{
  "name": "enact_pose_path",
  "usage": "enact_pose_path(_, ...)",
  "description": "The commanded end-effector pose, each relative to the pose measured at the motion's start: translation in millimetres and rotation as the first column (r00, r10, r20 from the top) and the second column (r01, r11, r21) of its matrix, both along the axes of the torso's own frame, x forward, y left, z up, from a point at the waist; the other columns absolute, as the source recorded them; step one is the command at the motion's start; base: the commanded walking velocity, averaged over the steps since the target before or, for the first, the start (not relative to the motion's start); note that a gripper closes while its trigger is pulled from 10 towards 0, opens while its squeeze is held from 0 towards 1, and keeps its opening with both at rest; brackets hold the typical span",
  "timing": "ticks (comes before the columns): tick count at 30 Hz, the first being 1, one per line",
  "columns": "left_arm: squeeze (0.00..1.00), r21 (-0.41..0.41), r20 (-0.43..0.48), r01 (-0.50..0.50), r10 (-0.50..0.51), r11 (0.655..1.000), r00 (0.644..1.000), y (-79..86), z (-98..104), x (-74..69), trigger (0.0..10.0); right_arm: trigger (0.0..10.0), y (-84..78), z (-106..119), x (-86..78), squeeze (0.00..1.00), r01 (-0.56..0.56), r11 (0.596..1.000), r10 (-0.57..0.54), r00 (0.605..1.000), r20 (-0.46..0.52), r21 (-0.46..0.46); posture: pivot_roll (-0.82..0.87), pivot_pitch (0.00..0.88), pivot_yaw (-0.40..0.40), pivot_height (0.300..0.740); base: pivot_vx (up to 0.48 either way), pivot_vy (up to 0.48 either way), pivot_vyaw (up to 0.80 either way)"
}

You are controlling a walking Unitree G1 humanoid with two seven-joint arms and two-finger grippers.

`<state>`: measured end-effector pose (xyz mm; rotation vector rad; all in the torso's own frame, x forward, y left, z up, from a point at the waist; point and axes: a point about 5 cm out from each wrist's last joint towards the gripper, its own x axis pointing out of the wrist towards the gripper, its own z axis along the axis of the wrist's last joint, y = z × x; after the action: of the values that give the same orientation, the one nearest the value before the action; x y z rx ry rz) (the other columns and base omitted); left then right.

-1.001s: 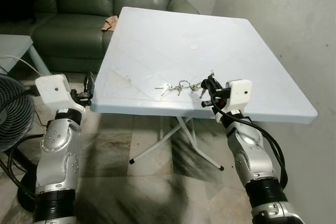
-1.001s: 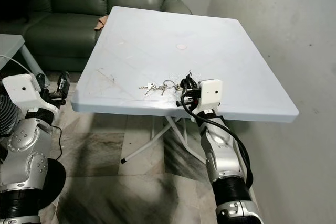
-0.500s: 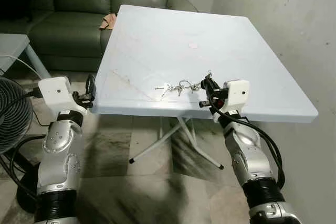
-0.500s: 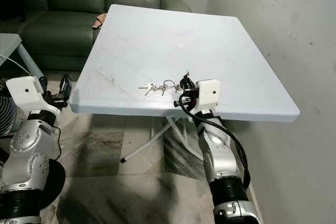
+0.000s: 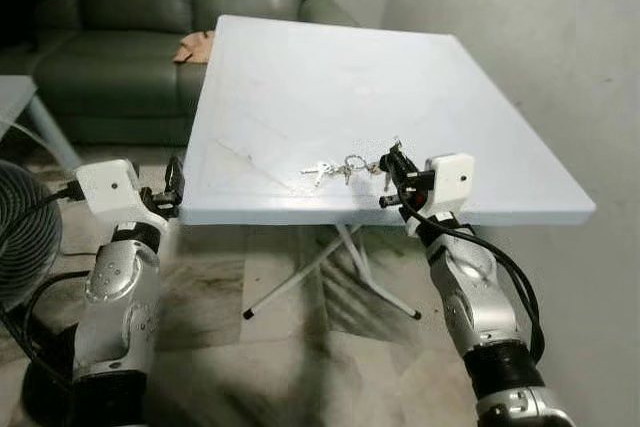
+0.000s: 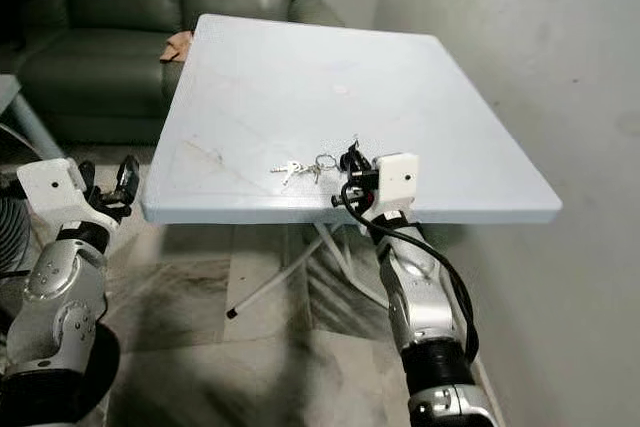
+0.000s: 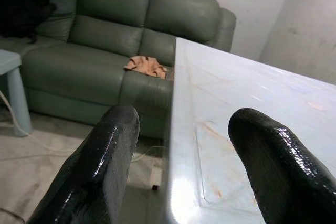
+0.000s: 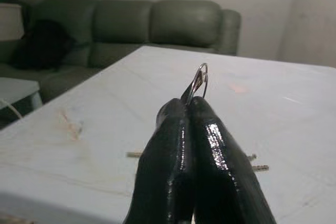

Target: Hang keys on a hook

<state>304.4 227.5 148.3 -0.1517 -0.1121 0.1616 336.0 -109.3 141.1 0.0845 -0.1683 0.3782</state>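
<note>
- Keys point(image 5: 340, 168): a small bunch on rings, lying on the white table near its front edge; one end of the bunch is below the right gripper's fingertips, the loose keys trailing away from them toward the robot's left.
- Key ring point(image 8: 200, 80): a silver ring standing up from between the right gripper's fingertips, as the right wrist view shows.
- Right gripper point(image 5: 392, 162): over the table's front edge, black fingers point(image 8: 215, 150) pressed together with no gap, pinching the key ring at their tips.
- Right arm point(image 5: 478, 297): silver, rising from below the table edge to a white wrist block just behind the fingers, with a black cable looped alongside.
- Table point(image 5: 300, 77): white, square, faintly scuffed, extending away from the right gripper toward the sofa; a small pale round mark sits farther in from the keys.
- Left gripper point(image 5: 173, 176): well apart from the keys, at the table's front left corner, fingers point(image 7: 102, 171) spread wide with the table edge between them in the left wrist view, holding nothing.
- Sofa point(image 5: 110, 17): dark green, beyond the table's far edge.
- Cloth point(image 7: 148, 66): a small orange-tan rag on the sofa seat beside the table's far left corner.
- Fan point(image 5: 22, 247): a black wire guard outside the left arm, near the floor.
- Wall point(image 5: 520, 37): pale, plain, on the far side of the right arm.
</note>
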Motion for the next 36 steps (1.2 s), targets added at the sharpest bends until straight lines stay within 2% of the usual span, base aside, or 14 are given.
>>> enact_pose_path(1,0.0,-0.021,0.008,0.019,-0.018,1.0,1.0,-9.8,4.1,3.9,10.0,10.0,-12.0,3.0,2.9,0.0,0.032,0.999,-0.032,0.999,0.005,-0.012,-0.05,0.0,-0.069,0.74,0.0,0.0,-0.72)
enact_pose_path(36,0.0,0.012,-0.017,0.051,-0.051,0.999,0.999,-15.2,4.3,9.3,10.0,10.0,-15.4,2.9,4.2,0.0,0.047,0.999,-0.047,0.999,0.004,-0.028,-0.06,0.0,-0.067,0.74,0.0,0.0,-0.72)
